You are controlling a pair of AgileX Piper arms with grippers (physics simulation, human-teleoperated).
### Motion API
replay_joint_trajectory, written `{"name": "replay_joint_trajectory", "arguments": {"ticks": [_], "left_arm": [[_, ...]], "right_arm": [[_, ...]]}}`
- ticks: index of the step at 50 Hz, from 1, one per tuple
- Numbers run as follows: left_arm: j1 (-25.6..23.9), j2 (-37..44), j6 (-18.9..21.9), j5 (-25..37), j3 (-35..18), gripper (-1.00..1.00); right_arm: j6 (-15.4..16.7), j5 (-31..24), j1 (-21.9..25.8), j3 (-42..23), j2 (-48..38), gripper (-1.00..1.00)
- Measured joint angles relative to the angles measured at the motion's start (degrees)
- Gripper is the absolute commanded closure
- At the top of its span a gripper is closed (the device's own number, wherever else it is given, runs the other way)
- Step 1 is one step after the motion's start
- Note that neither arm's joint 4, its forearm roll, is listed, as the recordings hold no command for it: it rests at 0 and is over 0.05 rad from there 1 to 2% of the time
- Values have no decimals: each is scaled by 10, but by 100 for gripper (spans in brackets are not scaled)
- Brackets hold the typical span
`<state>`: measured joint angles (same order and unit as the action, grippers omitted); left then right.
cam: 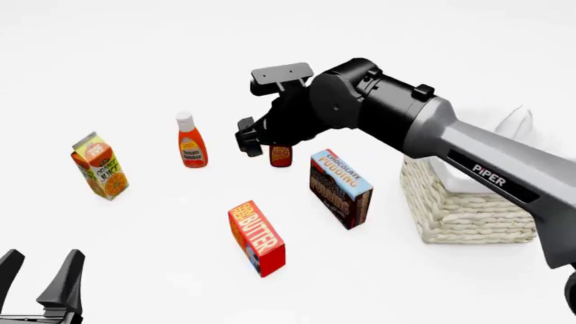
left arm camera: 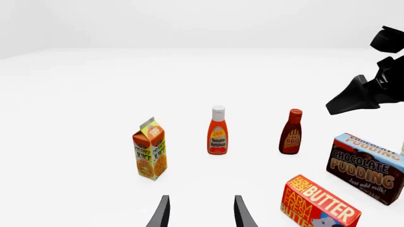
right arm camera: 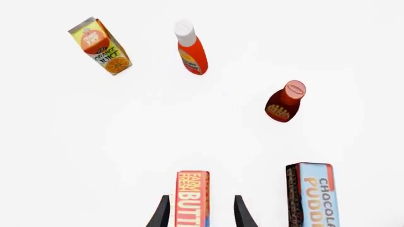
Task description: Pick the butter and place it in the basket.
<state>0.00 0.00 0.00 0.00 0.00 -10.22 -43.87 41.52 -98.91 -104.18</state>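
We see the butter (cam: 256, 237) standing on edge on the white table (cam: 162, 270), near the middle of the front view, with the chocolate pudding box (cam: 341, 189) just beside it on the right and the basket (cam: 463, 202) farther right, well apart from it. The right gripper (cam: 245, 138) hangs high above the table beyond the butter, its fingers apart and empty. In its own wrist view the butter (right arm camera: 192, 198) lines up between the two fingertips (right arm camera: 162, 213), its narrow top edge facing the camera and its long axis running along the line of sight (so the jaws already straddle the thin dimension). We judge that what remains is a descent along that line, closing across the broad faces. The left gripper (cam: 40, 283), also spread open, sits low at the near left, off to one side of the box; the right arm is the one aligned, and it is also on the basket's side.
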Motion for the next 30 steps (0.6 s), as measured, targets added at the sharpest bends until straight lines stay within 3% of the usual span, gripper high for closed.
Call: {"name": "replay_joint_trajectory", "arguments": {"ticks": [30], "left_arm": [[0, 0, 0, 0, 0, -100]], "right_arm": [[-36, 0, 16, -6, -44, -100]]}}
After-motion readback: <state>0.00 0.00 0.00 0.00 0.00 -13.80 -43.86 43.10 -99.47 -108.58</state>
